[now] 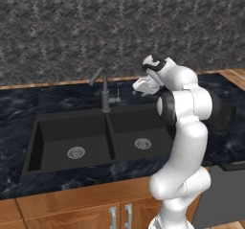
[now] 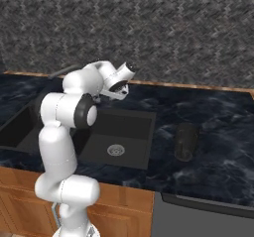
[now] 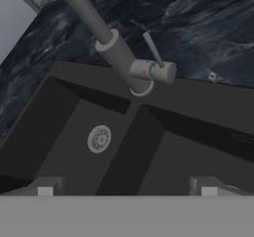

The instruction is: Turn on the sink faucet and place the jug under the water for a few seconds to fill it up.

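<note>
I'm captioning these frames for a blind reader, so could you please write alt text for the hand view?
Looking down along the open gripper, the dark grey faucet rises from the back of a black double sink, its small side lever sticking up. No water is running. A round silver drain sits in one basin, with dark marbled counter behind.
</note>
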